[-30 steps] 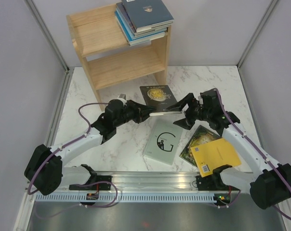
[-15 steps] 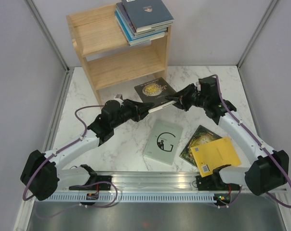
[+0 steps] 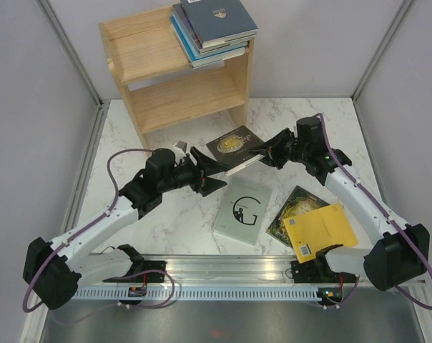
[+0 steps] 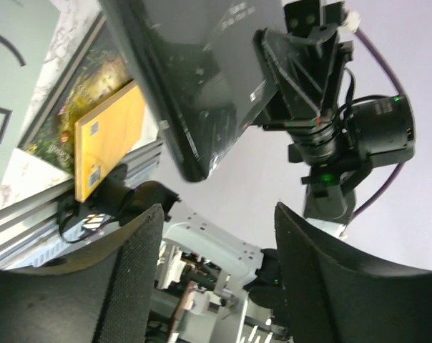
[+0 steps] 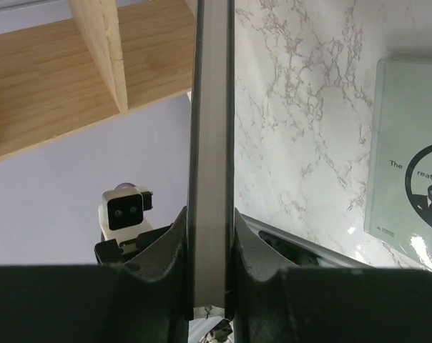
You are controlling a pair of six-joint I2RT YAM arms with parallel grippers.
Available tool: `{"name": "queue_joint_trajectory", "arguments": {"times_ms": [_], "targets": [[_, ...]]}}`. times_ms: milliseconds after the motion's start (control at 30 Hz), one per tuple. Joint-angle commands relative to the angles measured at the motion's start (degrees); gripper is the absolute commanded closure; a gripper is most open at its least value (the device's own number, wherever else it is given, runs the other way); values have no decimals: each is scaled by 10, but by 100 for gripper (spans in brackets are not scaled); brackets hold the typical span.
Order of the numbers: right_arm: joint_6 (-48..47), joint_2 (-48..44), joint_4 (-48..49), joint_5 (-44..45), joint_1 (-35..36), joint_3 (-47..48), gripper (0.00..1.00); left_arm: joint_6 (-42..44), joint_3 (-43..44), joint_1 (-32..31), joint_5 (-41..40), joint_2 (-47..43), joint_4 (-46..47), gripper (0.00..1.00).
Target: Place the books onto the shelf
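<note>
Between the pads of the right pincer [image 5: 211, 239] sat one edge of the black book with the gold design [image 3: 232, 142]. It was pinched firmly on both faces and held clear of the marble table [image 3: 166, 221], its cover tilted. Directly ahead of that pincer, past the far end of the book, the left pincer [image 3: 210, 173] faced it with its fingers [image 4: 130, 286] spread wide. The book's nearest corner hung just beyond their tips. The left wrist view showed a small gap there, so nothing lay between those fingers.

Beyond both pincers, at the far side of the table and more toward the left pincer's side, stood the wooden shelf [image 3: 166, 93]. On its top, at the end nearer the right pincer, lay a stack of books [image 3: 210, 32] with blue and teal covers.

On the near side of the two pincers, toward the arm bases, the pale book marked "G" [image 3: 242, 209] lay flat on the table. Back from the right pincer, beside its own arm, the yellow book [image 3: 318, 230] rested partly over a green-and-gold book [image 3: 296, 202].
</note>
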Motion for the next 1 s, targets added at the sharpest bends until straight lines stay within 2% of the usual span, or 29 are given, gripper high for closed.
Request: {"name": "queue_joint_trajectory", "arguments": {"times_ms": [0,100,200,367,567,800,967], "targets": [[4,-41,48,-26,0,60,100,82,20,1,18,-33,-102,32],[-3,-49,36,-36,0,75,100,114,21,4,-4,-73,-153,27],[-18,-52,31,-56,0,87,100,164,31,11,-39,-120,-252,22],[-41,-37,35,-91,0,131,100,224,53,29,-93,-189,-363,14],[-10,2,119,-125,0,176,100,266,77,30,-148,-230,-463,7],[19,54,186,-133,-3,207,100,294,104,30,-187,-234,-499,0],[45,94,250,-137,-19,223,100,318,135,30,-201,-210,-504,0]]}}
